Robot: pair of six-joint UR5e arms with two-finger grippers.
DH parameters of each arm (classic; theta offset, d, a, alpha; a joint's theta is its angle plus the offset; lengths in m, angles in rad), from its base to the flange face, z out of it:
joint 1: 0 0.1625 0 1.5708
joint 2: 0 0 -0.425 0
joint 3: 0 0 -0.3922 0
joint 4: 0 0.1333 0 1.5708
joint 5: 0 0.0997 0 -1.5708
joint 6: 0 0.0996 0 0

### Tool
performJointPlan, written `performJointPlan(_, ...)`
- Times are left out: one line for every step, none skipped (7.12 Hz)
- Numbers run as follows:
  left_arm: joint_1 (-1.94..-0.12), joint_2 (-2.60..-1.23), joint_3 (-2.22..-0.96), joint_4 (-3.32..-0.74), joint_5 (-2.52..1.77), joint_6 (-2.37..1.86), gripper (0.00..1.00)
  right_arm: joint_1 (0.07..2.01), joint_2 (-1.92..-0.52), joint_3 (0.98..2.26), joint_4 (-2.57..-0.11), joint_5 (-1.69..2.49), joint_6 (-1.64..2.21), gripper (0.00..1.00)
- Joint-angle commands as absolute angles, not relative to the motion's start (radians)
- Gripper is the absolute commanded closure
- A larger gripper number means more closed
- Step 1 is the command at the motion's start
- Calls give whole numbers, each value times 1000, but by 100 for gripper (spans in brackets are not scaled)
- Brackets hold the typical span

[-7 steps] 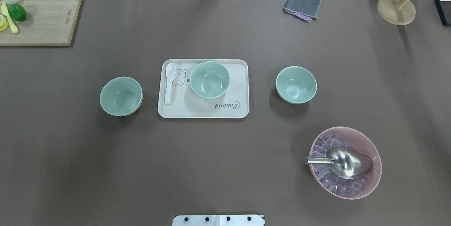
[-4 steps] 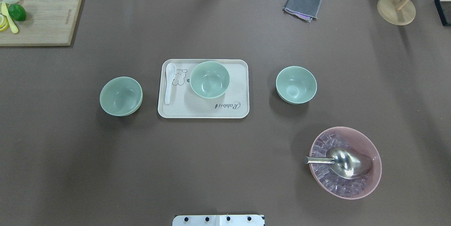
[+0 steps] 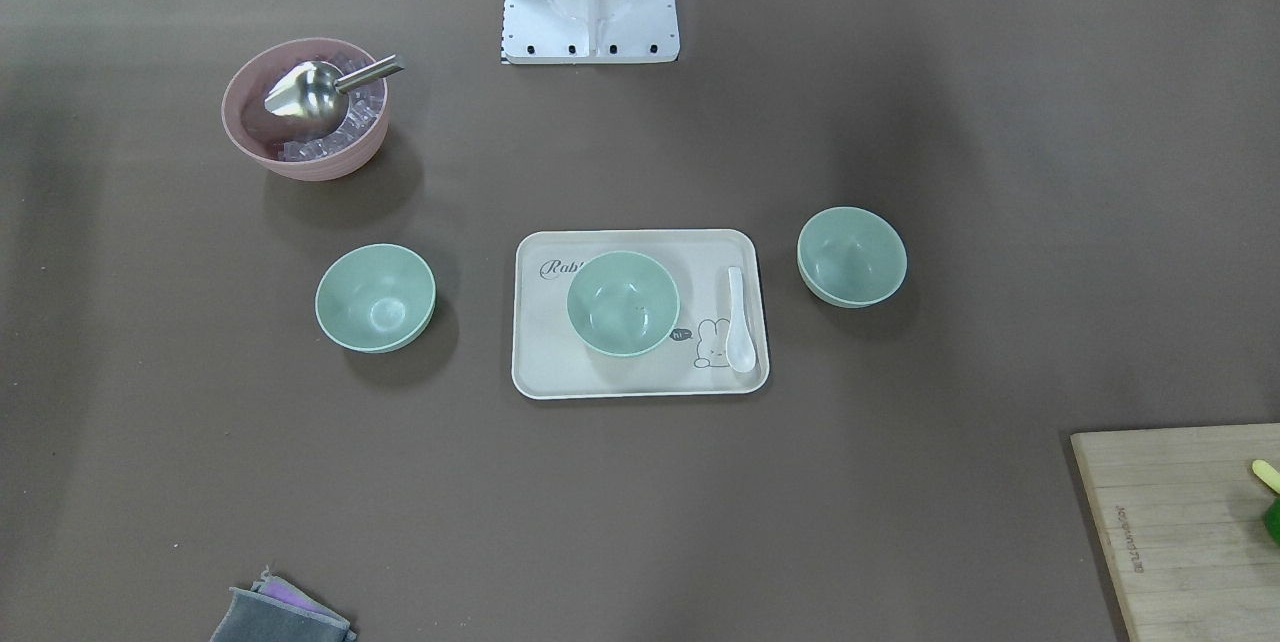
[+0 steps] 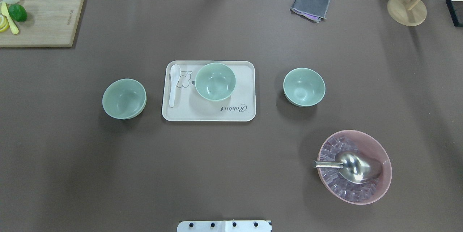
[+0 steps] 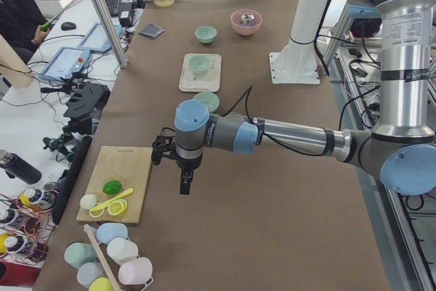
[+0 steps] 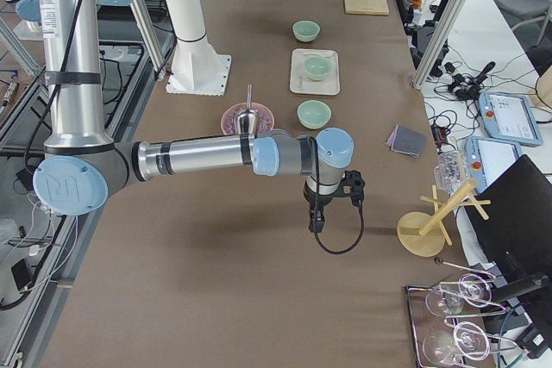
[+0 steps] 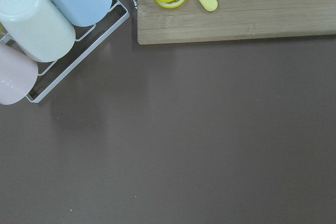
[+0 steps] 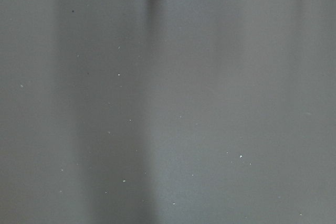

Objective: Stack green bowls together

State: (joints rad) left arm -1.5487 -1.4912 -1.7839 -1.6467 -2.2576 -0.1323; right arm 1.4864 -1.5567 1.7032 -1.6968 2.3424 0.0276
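Note:
Three pale mint-green bowls stand apart in a row. The left bowl (image 4: 124, 98) and the right bowl (image 4: 304, 86) sit on the brown table. The middle bowl (image 4: 215, 81) sits on a beige tray (image 4: 238, 114). They also show in the front-facing view: (image 3: 851, 255), (image 3: 622, 303), (image 3: 375, 297). My left gripper (image 5: 185, 185) hangs over the table's left end near the cutting board, far from the bowls. My right gripper (image 6: 316, 223) hangs over the right end. Both show only in the side views; I cannot tell whether they are open or shut.
A white spoon (image 4: 173, 84) lies on the tray. A pink bowl (image 4: 383, 185) with ice and a metal scoop stands near right. A cutting board (image 4: 43, 18) with lime and lemon, a grey cloth (image 4: 310, 4) and a wooden stand (image 4: 407, 9) lie far. Cups in a rack (image 7: 37, 24) are at the left end.

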Motion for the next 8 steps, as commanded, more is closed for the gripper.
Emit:
performJointPlan(-1548,-1493,-1787,-1644,-2256,-132,2,1486,-1552,1698,-1697,2342,28,0)
performJointPlan(-1548,-1494,-1790,-1644,-2256,-132,2,1486,-1552,1698,-1697,2344,28,0)
performJointPlan(-1548,-1496,-1786,-1644,-2256,-132,2,1486,-1551,1698,-1697,2342,28,0)
performJointPlan(-1548,-1496,-1786,-1644,-2256,-132,2,1486,-1548,1698,-1697,2342,28,0)
performJointPlan(-1548,-1497,-1779,-1646,-2256,-132,2,1486,-1548,1701,-1697,2344,28,0)
performJointPlan(-1548,-1500,-1776,-1646,-2258,-133,2,1486,-1548,1703,-1697,2344,28,0)
performJointPlan(-1548,-1502,-1764,-1649,-2258,-132,2,1486,-1546,1701,-1697,2344,28,0)
performJointPlan(-1548,-1500,-1769,-1649,-2258,-132,2,1486,-1545,1700,-1697,2344,28,0)
